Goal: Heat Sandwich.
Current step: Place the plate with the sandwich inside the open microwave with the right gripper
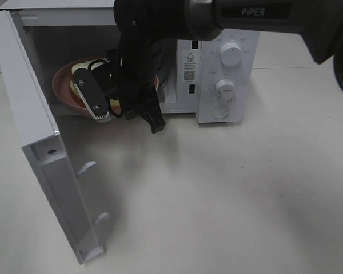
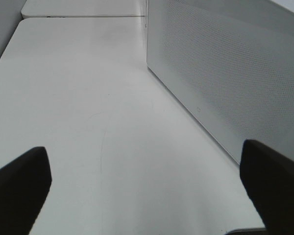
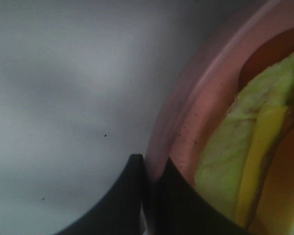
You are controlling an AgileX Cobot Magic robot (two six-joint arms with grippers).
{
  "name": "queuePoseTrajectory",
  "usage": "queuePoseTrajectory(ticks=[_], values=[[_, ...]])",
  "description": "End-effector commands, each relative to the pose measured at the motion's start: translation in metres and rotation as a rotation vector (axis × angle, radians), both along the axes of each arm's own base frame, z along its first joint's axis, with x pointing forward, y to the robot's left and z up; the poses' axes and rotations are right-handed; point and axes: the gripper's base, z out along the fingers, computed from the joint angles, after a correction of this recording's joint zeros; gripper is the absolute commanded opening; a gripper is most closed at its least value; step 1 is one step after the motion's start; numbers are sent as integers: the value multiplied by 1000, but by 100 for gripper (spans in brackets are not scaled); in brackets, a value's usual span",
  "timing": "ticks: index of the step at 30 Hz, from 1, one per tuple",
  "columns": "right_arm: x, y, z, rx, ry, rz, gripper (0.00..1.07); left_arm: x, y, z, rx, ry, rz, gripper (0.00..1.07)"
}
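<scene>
The sandwich [image 3: 230,166], pale bread over yellow-green filling, lies on a round pink plate [image 3: 196,112]. My right gripper [image 3: 149,191] is shut on the plate's rim. In the exterior high view the right arm reaches across into the open white microwave [image 1: 217,74]. There the right gripper [image 1: 119,109] holds the pink plate [image 1: 66,85] tilted in the cavity mouth. Only a sliver of the sandwich [image 1: 82,69] shows past the arm. My left gripper [image 2: 147,196] stands open over bare table, holding nothing, and is out of the exterior high view.
The microwave door [image 1: 40,142] stands swung open at the left, with two latch hooks on its inner face. Two knobs [image 1: 231,55] and a button sit on the control panel at the right. A perforated white panel [image 2: 225,73] stands close beside the left gripper.
</scene>
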Motion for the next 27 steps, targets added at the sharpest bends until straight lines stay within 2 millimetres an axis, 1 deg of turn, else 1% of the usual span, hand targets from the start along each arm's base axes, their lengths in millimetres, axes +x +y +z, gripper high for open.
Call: queuePoseTrajectory(ticks=[1,7,8,11,14,16,25,27], values=[[7,5,3,21,-28,-8,4,-3,0,-1,-5,-30,-8,101],[17,15,-4,37,-29,-38,4,-3,0,-1,-5,-30,-8,101],[17,15,-4,37,-29,-38,4,-3,0,-1,-5,-30,-8,101],[26,16,-5,62,-37,-70,4,-3,0,-1,-5,-30,-8,101],[28,17,-7,59,-40,-71,4,-3,0,-1,-5,-30,-8,101],[34,14,-7,70,-52,-84,4,-3,0,-1,-5,-30,-8,101],[45,14,0,116,-96,-125,4,-3,0,-1,-5,-30,-8,101],[50,11,1,128,-107,-134,4,-3,0,-1,-5,-30,-8,101]])
